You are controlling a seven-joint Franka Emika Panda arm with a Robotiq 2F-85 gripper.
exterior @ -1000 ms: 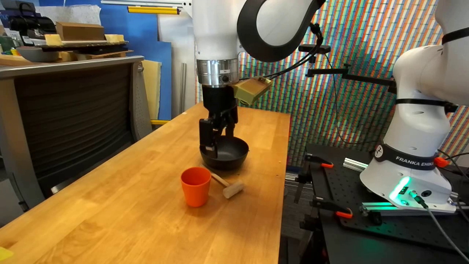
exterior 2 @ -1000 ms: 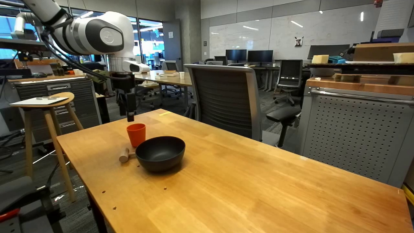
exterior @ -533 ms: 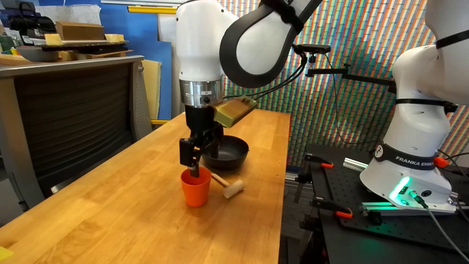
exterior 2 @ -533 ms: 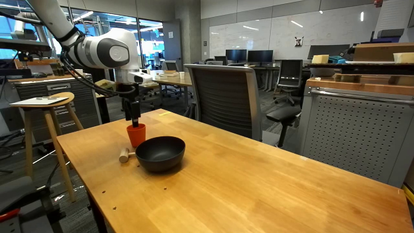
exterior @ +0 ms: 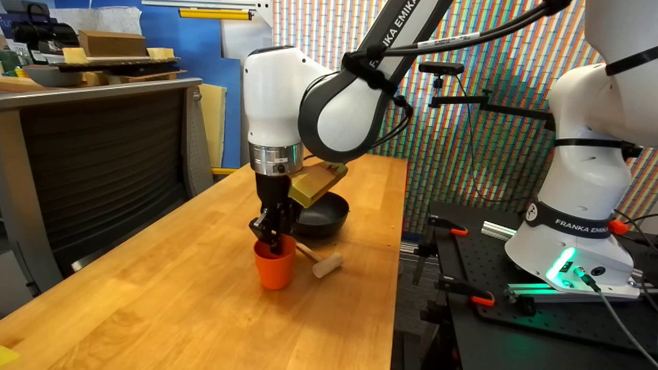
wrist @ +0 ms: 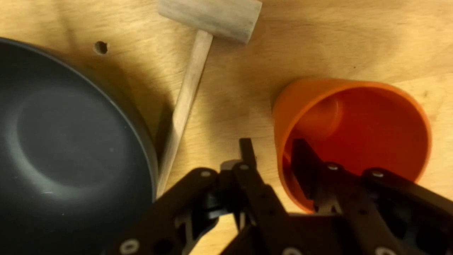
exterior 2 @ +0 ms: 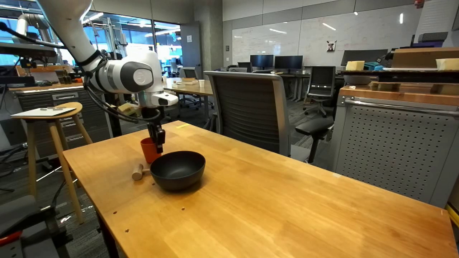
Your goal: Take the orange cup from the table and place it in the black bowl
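The orange cup (wrist: 371,124) stands upright on the wooden table (exterior: 205,318), beside the black bowl (wrist: 67,138). My gripper (wrist: 272,142) straddles the cup's near wall: in the wrist view one finger reaches inside the cup and the other is outside, on the bowl's side. Space shows between the wall and each finger, so the jaws are part-way open and hold nothing. In an exterior view the fingers dip behind the cup's front rim, and the arm partly covers the bowl (exterior: 329,226). In an exterior view the bowl (exterior 2: 179,183) shows whole.
A small wooden mallet (wrist: 212,16) lies between cup and bowl, its handle running along the bowl's side. An office chair (exterior 2: 247,111) stands at the table's long edge. A round stool (exterior 2: 70,107) is beyond the table's end.
My gripper has come down from above to the cup, and its fingers have drawn closer together around the cup's wall. Cup, bowl and mallet have stayed in place.
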